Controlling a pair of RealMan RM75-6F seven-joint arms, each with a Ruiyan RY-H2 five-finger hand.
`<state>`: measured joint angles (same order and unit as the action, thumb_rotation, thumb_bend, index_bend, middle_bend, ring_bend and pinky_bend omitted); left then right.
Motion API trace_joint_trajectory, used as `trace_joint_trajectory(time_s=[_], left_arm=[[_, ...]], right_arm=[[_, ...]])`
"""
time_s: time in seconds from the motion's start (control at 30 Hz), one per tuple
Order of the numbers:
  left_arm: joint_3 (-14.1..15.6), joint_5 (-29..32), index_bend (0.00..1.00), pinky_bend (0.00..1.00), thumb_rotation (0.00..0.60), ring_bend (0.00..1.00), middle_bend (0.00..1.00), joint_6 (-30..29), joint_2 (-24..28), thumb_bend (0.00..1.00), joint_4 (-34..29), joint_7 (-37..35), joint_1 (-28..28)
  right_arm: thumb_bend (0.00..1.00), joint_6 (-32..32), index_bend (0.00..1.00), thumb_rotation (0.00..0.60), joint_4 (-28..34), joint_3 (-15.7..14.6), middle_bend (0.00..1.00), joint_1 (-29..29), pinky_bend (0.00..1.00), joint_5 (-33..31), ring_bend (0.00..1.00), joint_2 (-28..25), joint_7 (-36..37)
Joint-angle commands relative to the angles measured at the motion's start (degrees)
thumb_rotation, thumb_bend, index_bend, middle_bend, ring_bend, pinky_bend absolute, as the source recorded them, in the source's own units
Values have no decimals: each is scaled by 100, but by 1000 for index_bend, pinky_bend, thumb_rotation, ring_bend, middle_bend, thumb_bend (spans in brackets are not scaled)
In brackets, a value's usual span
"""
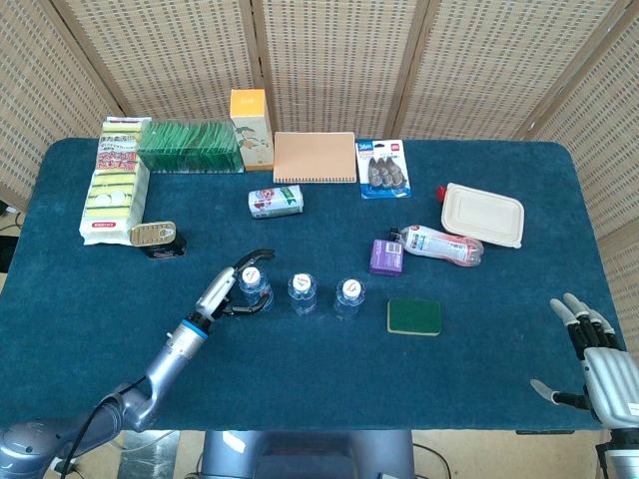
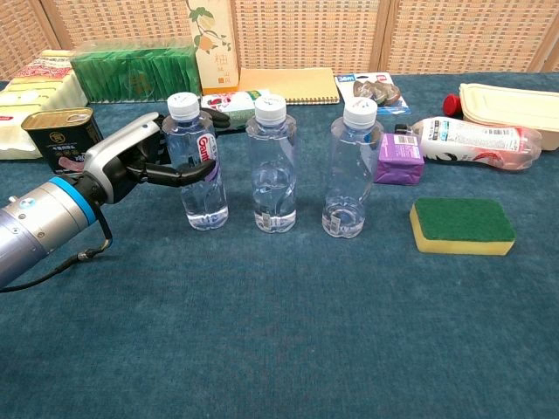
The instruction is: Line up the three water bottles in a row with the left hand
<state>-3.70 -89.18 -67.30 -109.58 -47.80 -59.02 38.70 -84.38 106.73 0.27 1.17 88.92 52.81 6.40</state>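
Taking the middle bottle (image 2: 272,166) as the landmark, everything on the blue table (image 1: 100,329) can be placed from it. Well to its left and further back lie the sponge packs (image 1: 113,185) and the green packet (image 1: 188,146), with a small tin can (image 2: 58,131) nearer. The left hand (image 2: 131,161) reaches in from the left, its fingers (image 2: 188,173) opened around the labelled bottle (image 2: 200,166), which stands upright on the cloth just left of the middle bottle, close beside it but apart. The third bottle (image 2: 352,170) stands upright to the right of the middle one, with a similar gap, so the three caps form a rough row across the table. Behind the middle bottle lie a small carton (image 1: 275,202), a tall juice box (image 1: 250,128) and a notebook (image 1: 315,157). Right of the third bottle sit a purple box (image 2: 399,157), a toppled bottle (image 2: 476,141) and a green sponge (image 2: 461,225); further back, a beige lunchbox (image 1: 483,215). Far to the right, at the table's near edge, the right hand (image 1: 594,364) hovers with fingers spread, holding nothing.
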Motion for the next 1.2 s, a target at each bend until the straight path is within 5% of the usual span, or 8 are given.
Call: trace_joint_trajectory(time_s=[0.03,0.83,1.0,1.2], left_arm=[[1,7,14,258,600,11,24,29,18,377,-22,62,14],[165,-151,0,141,600,0,0,-564,324,155,-129,352,-305],[227,-165,0,115,600,0,0,-950,795,152,-639,565,-604],[381,-252,0,51,600,0,0,-1607,2083,152,-2103,1310,-1126]], right_arm=[[0,-3,46,600,-9,-6,0,-4,26,4,0,3,8],[0,-31,46,600,18,-24,0,-16,26,53,0,-41,40],[0,-55,46,600,35,-42,0,-28,26,101,0,-40,18],[0,-88,46,600,52,-66,0,-49,26,153,0,-45,-39]])
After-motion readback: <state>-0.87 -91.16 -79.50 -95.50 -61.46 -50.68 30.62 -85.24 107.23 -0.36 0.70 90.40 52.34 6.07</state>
